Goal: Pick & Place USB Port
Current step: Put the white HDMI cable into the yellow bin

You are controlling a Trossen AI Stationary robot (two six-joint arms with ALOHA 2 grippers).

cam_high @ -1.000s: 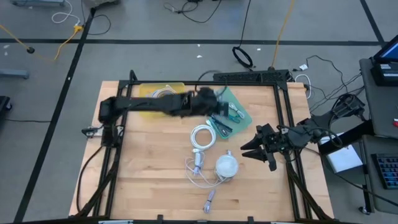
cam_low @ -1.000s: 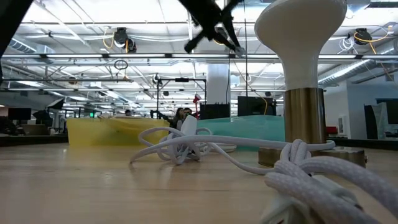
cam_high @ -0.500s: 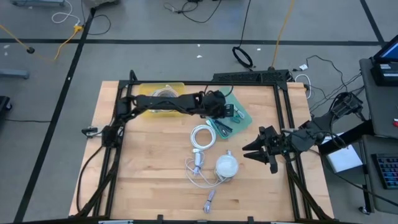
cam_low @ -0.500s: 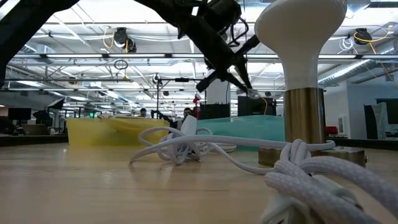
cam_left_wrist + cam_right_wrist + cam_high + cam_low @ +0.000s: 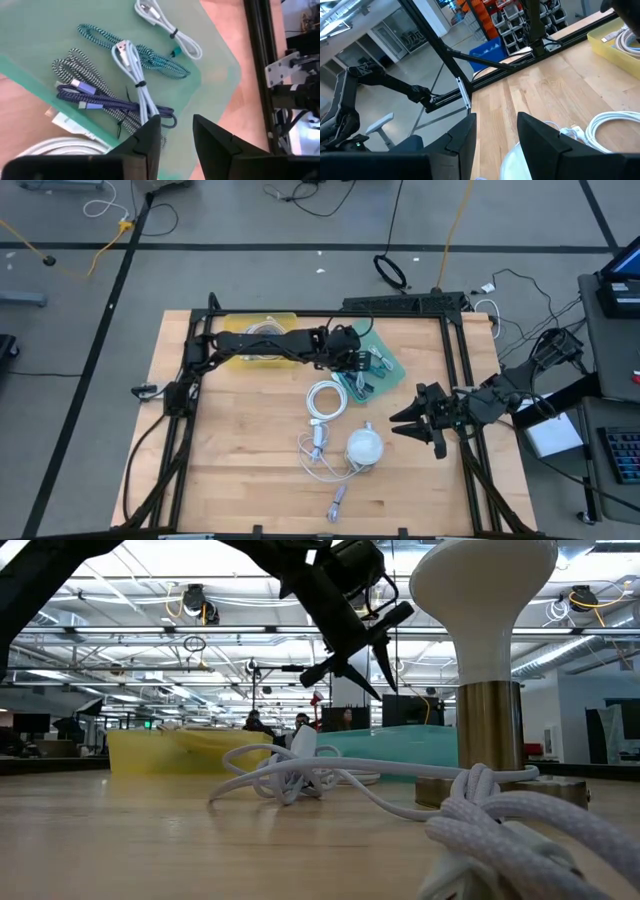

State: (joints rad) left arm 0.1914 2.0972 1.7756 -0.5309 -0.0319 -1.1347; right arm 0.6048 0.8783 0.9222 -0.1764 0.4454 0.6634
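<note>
A green tray (image 5: 50,30) at the table's far middle holds several bundled USB cables. These are a white one (image 5: 134,70), a teal braided one (image 5: 155,62), a purple one (image 5: 100,102), a black-and-white braided one and another white one (image 5: 165,25). One white one lies across some of the others. My left gripper (image 5: 176,131) hangs open above the tray (image 5: 392,366), pointing steeply down, with nothing between its fingers (image 5: 345,680). My right gripper (image 5: 392,423) waits open near the table's right edge, well above the wood.
A yellow tray (image 5: 262,340) stands left of the green one. On the wood lie a white cable coil (image 5: 325,400), a white lamp with a brass base (image 5: 364,446) and its cord, and a small plug (image 5: 336,502). Black frame rails (image 5: 462,370) run along both sides.
My left gripper has come down over the green tray, tipping more steeply downward. It has then opened. The small thing seen at its fingertips half a second ago in the low view is gone from them.
</note>
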